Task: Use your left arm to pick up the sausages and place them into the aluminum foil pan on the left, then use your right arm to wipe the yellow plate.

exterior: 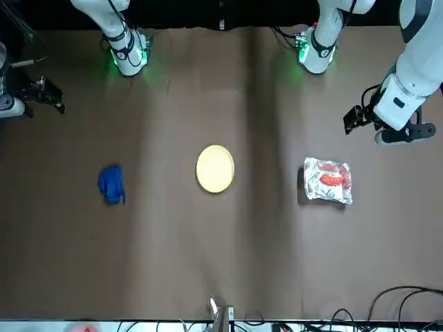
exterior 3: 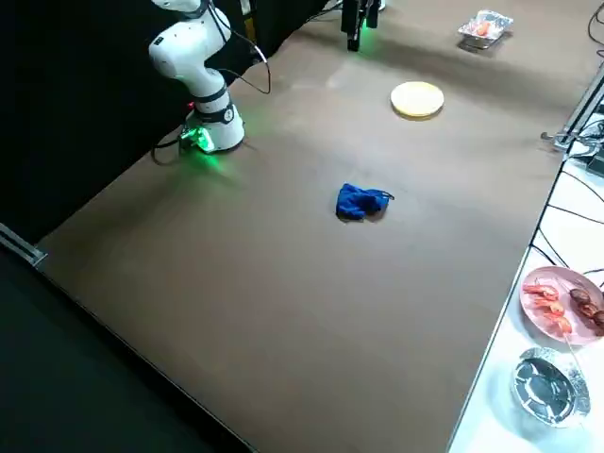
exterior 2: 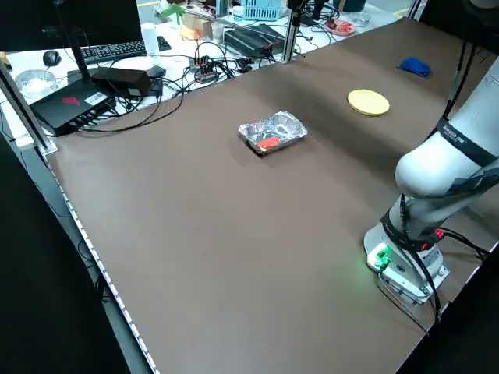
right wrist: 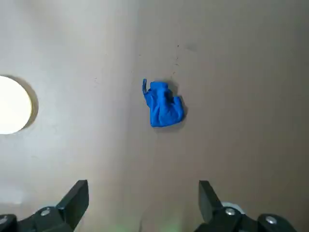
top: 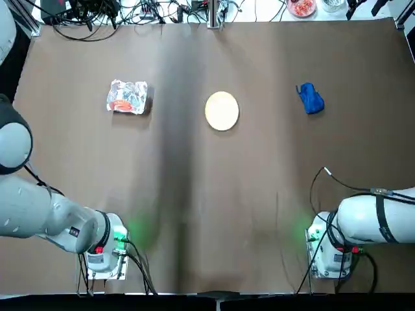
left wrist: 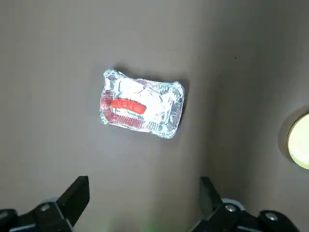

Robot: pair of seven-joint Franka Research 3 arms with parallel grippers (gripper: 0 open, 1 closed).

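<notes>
I am seeing the sausage (left wrist: 129,106) lying inside the foil pan (left wrist: 142,103), on the left of the table (top: 259,194). The yellow plate (top: 222,111) is resting between the pan and the blue cloth (top: 310,98). My left end effector (left wrist: 145,200) and right end effector (right wrist: 144,200) are hovering above the table, wide apart, both holding nothing.

A crumpled blue cloth (top: 311,99) lay on the brown surface (top: 259,194). Beyond the surface's far edge, black cables (exterior 2: 175,86) tangled near a dark monitor (exterior 2: 101,23), a keyboard (exterior 2: 113,51) and a mouse (exterior 2: 51,58). A pink plate (exterior 3: 538,326) with reddish and dark food pieces sat beside a foil bowl (exterior 3: 547,389).
</notes>
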